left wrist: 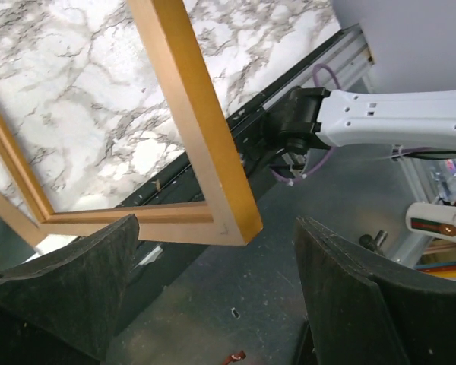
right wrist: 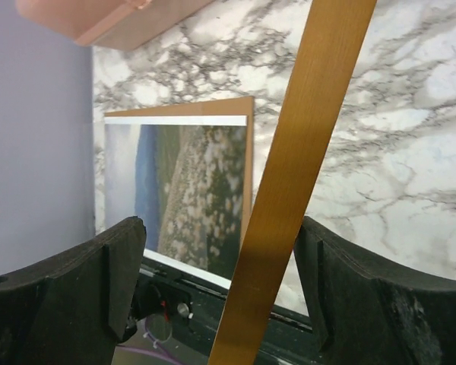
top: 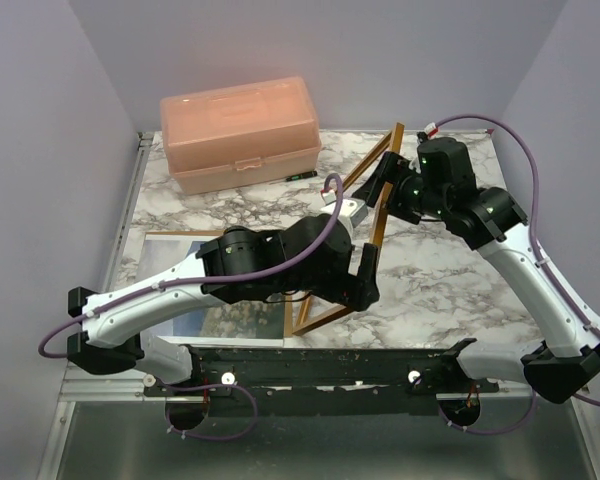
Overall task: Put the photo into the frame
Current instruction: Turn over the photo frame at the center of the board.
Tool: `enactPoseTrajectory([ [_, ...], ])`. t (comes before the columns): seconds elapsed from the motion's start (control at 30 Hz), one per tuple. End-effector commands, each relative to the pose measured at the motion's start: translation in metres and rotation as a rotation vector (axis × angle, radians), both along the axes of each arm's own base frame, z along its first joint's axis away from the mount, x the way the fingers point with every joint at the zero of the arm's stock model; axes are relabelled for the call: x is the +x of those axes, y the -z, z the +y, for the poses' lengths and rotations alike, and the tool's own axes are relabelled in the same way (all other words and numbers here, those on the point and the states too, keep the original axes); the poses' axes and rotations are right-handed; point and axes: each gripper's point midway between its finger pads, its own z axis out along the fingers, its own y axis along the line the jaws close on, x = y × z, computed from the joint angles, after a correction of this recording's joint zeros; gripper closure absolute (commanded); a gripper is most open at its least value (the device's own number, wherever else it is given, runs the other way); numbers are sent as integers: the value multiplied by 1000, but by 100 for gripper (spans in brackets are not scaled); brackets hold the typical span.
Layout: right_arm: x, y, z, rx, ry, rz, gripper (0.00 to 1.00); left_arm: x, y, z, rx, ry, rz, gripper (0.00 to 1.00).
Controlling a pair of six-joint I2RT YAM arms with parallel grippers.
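I'm looking down on the marbled surface (top: 450, 280). The pink plastic box (top: 240, 130) sits at its far side, well beyond both tools and apart from them.

The frame (top: 379, 232) is tipped up on edge between the two arms. One corner is low by the left tool (top: 365, 270) and one long rail rises toward the right tool (top: 388, 175).

The photo (top: 170, 258) lies flat and face up, off to the outer side of the left tool and partly under that arm. Through the right wrist camera I see it (right wrist: 190, 190) past the tool's left finger, lying on a brown board whose edge (right wrist: 248, 152) shows beside it.

My left tool (left wrist: 216, 228) stands wide. The frame's corner (left wrist: 205, 144) hangs just ahead of the gap and touches neither finger.

My right tool (right wrist: 220, 228) is also wide. The rail (right wrist: 304, 137) runs between the fingers, close against the right one and clear of the left, so nothing is clamped.
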Motion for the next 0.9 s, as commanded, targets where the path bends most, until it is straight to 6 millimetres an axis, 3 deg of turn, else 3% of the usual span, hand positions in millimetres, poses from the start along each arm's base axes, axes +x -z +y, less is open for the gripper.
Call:
enactPoseTrajectory([
  [0.0,1,21,-22,-111,50,13,17,-2,-12,-2,-118,37,15,16],
  [0.17,4,32,-38,-217,73,7,28,8,7,19,-149,-12,72,17],
  [0.27,4,39,-48,-279,86,11,37,22,40,40,-127,-81,120,18],
  [0.37,3,51,-50,-299,75,18,48,36,87,68,-74,-171,174,21],
  [0.47,2,62,-54,-326,75,22,50,44,130,89,-12,-229,206,24],
  [0.57,2,71,-64,-373,100,25,59,47,171,104,67,-271,256,25],
  [0.7,3,75,-75,-430,126,16,63,50,202,104,91,-270,296,26],
  [0.87,5,87,-90,-516,156,24,60,63,237,99,159,-277,308,44],
])
